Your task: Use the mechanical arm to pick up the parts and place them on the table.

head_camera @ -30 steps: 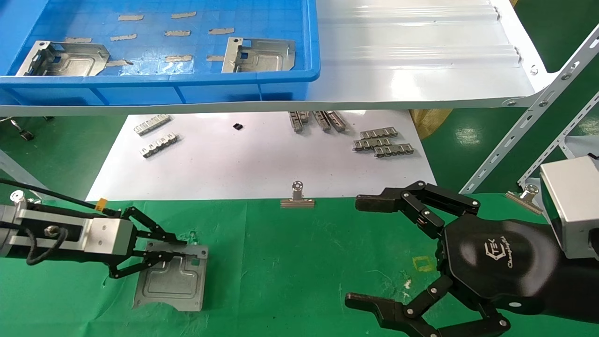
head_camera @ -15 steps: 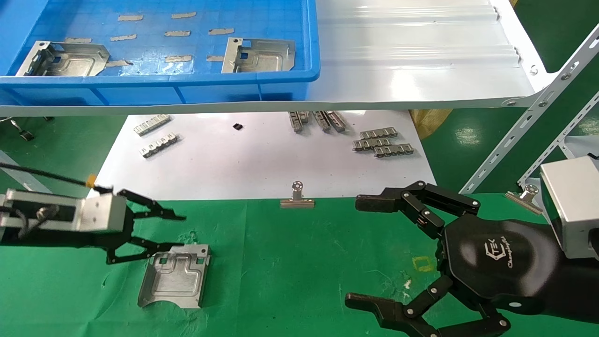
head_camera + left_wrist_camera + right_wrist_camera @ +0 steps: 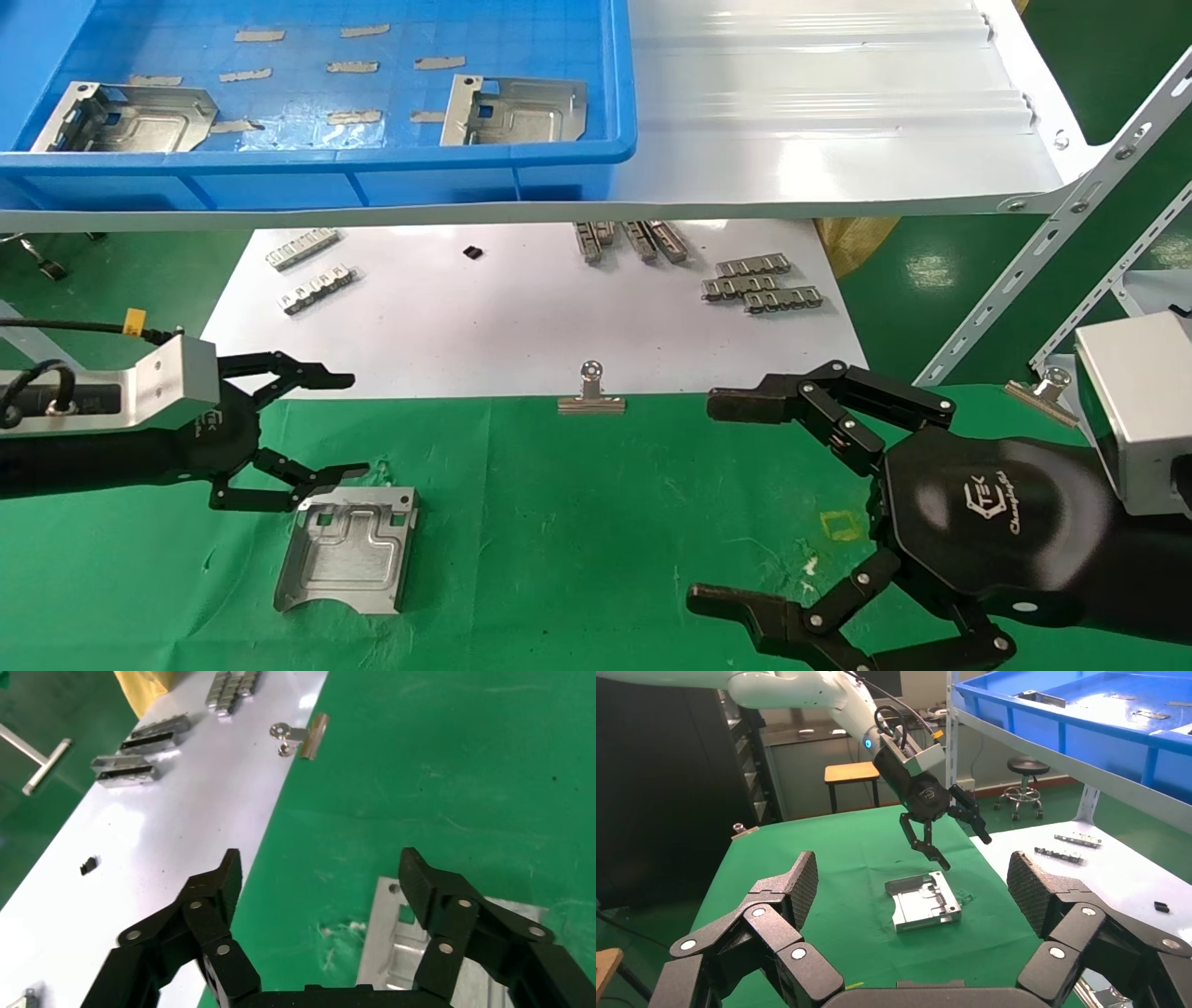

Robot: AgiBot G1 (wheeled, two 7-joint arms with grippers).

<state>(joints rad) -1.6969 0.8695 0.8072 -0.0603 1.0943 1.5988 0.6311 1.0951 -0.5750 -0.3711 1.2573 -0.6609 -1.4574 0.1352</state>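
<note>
One part, a flat silver plate with a stepped ridge, lies alone on the green cloth table; it also shows as the part and the part. My left gripper hangs open just above the plate's far edge, touching nothing; in its own view the left gripper holds only air. Two more parts lie in the blue bin. My right gripper rests open and empty at the right, high over the cloth, also seen as the right gripper.
A white board behind the cloth carries toothed metal strips. A binder clip sits on the cloth's far edge and another at the right. A white shelf holds the bin, with slotted metal braces at the right.
The left gripper let go of the plate, opened wide and rose back toward the white board. The plate settled flat on the cloth. The right arm stayed still.
</note>
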